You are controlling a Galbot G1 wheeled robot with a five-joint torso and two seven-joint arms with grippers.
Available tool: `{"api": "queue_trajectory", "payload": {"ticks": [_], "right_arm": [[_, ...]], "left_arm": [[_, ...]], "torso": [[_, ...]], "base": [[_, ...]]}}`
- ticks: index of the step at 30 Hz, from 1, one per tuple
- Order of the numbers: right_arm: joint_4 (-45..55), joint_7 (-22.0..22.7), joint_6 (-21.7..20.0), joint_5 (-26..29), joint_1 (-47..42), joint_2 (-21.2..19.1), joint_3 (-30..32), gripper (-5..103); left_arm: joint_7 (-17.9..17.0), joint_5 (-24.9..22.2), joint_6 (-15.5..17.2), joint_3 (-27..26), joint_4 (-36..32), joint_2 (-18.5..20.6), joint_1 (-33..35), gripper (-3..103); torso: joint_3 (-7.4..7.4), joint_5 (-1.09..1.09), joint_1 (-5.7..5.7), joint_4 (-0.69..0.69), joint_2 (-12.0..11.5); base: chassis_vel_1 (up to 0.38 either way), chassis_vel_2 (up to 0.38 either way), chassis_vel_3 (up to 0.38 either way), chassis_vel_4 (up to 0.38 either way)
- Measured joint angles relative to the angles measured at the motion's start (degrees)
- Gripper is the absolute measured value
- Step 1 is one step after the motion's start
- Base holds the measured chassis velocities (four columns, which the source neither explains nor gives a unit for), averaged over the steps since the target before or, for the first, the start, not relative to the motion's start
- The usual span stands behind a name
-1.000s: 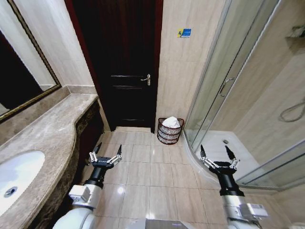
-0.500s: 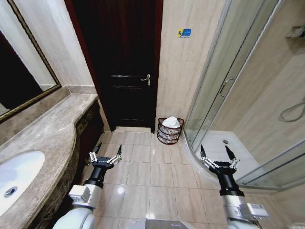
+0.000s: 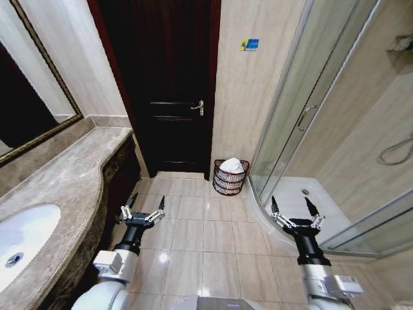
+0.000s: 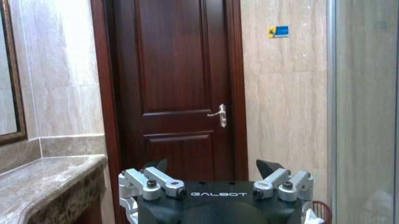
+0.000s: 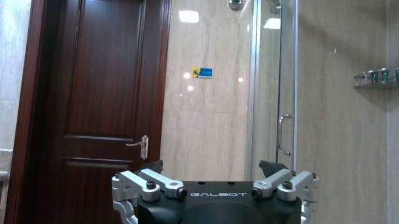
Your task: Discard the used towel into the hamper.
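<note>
Bathroom unchanged: towel point(image 3: 231, 165) stays in hamper point(image 3: 230, 177), grippers unmoved.

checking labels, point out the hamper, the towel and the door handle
hamper point(image 3: 229, 183): head view, front wire wall.
towel point(image 3: 232, 165): head view, white top.
door handle point(image 3: 198, 107): head view, lever.

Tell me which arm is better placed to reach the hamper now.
Neither clearly. The hamper with a white towel in it stands far ahead by the door, roughly midway between the open left gripper and the open right gripper. Both are empty.
</note>
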Motion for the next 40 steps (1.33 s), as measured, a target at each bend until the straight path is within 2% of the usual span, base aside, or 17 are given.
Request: {"api": "queue_trajectory", "payload": {"ticks": [40], "right_arm": [[0.0, 0.0, 0.0, 0.0, 0.0, 0.0, 0.0, 100]], "left_arm": [[0.0, 0.0, 0.0, 0.0, 0.0, 0.0, 0.0, 94]], "torso": [[0.0, 0.0, 0.0, 0.0, 0.0]], "base": [[0.0, 0.0, 0.0, 0.0]]}}
